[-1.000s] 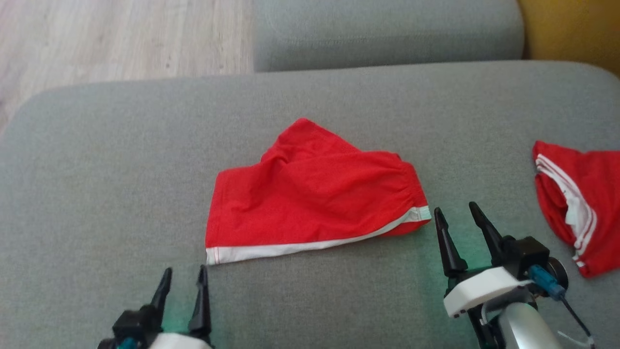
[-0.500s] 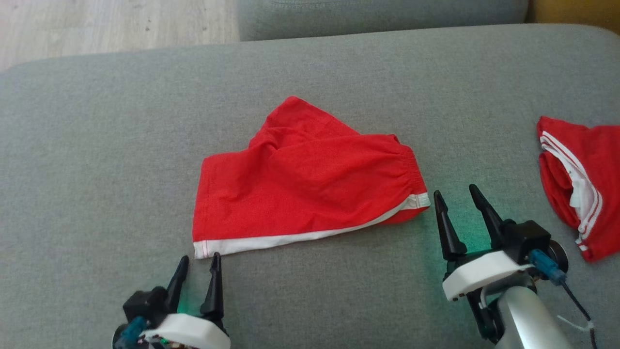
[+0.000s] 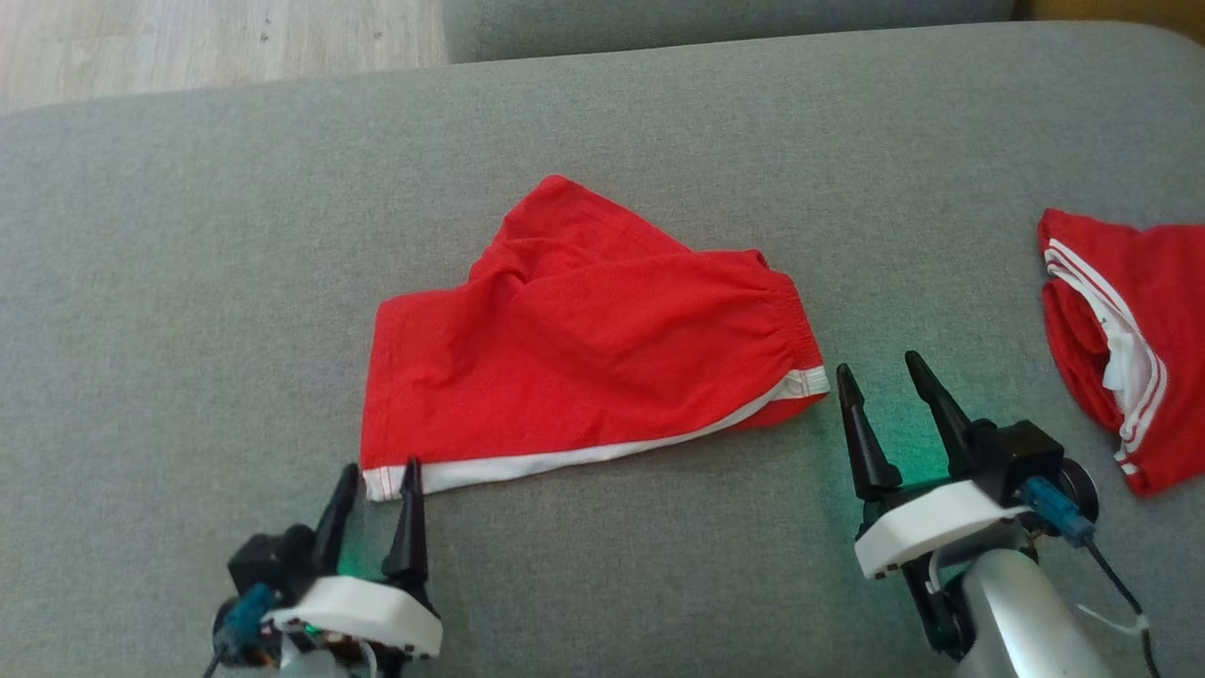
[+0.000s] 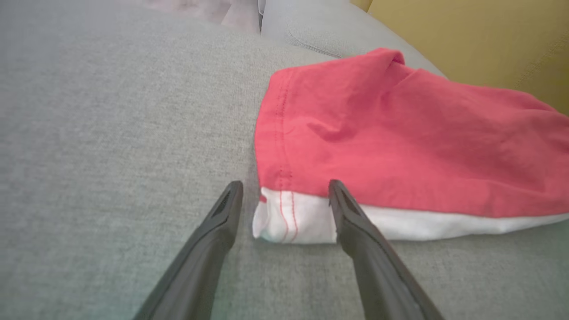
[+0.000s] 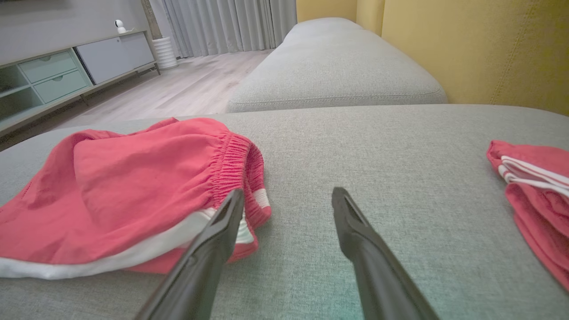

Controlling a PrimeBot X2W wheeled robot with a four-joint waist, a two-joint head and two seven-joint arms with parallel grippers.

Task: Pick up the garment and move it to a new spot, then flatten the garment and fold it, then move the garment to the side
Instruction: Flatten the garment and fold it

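Red shorts [image 3: 584, 348] on grey cushion [image 3: 188, 235] — left gripper [image 3: 381, 466] spread open at their near-left corner, right gripper [image 3: 875, 363] likewise beside their right edge.

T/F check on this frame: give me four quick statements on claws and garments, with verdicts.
1. The left claw and right claw are both open. True.
2. The left claw is clamped on the white hem of the red shorts. False: the hem corner sits between its open jaws, ungripped.
3. A second red garment lies to the robot's right of the shorts. True.
4. The shorts lie on a wooden table. False: they lie on a grey sofa cushion.
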